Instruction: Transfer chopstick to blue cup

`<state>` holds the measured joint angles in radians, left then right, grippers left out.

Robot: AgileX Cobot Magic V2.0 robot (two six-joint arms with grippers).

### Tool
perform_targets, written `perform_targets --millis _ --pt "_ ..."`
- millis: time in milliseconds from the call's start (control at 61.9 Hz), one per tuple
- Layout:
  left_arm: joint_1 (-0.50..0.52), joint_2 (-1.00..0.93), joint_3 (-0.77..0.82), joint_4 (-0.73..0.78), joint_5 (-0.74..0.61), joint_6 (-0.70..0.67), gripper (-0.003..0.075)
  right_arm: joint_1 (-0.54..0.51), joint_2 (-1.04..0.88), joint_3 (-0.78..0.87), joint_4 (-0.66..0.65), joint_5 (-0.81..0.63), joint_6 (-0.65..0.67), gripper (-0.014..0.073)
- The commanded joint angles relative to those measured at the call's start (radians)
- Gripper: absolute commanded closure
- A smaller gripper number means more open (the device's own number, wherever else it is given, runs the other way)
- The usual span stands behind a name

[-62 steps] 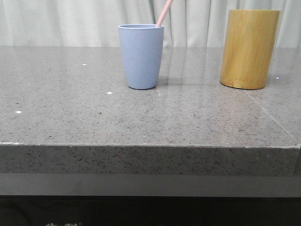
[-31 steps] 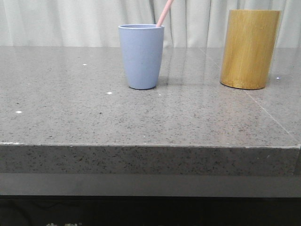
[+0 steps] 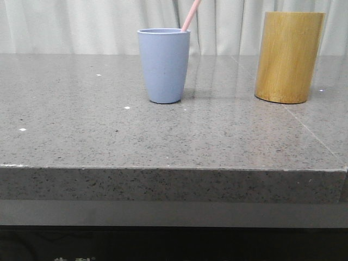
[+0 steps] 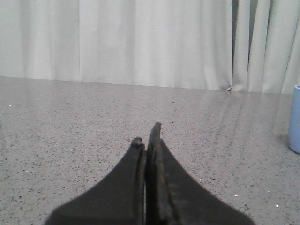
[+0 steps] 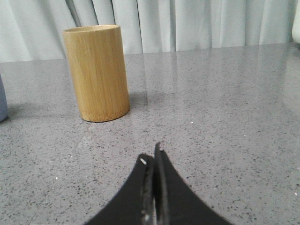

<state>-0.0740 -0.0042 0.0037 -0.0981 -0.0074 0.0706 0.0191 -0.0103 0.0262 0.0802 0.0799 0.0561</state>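
A: Where is the chopstick [image 3: 190, 14] seen?

B: Inside the blue cup [image 3: 163, 65], leaned against the rim, top end tilted right. The cup is stood upright on the grey counter [image 3: 163, 136], well apart from the bamboo cylinder [image 3: 289, 56].

A: Claws?

B: Left claw [image 4: 146, 137] is seen closed, nothing held, above bare counter. Right claw [image 5: 151, 157] is closed too, empty, pointed near the cylinder.

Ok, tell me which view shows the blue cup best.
The front view: the blue cup stands whole and upright there. The left wrist view catches just a sliver at its edge, and the right wrist view a similar sliver.
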Motion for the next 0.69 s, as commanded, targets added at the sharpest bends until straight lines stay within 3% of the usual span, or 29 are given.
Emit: perform_targets --millis 0,678 --pt "0.003 -0.022 0.013 -0.01 -0.081 -0.001 0.0739 -0.007 -0.023 -0.004 -0.021 -0.091 -0.033 0.066" --pt "0.003 -0.022 0.013 -0.01 -0.081 -0.001 0.0739 -0.041 -0.023 -0.004 -0.029 -0.16 -0.045 0.066"
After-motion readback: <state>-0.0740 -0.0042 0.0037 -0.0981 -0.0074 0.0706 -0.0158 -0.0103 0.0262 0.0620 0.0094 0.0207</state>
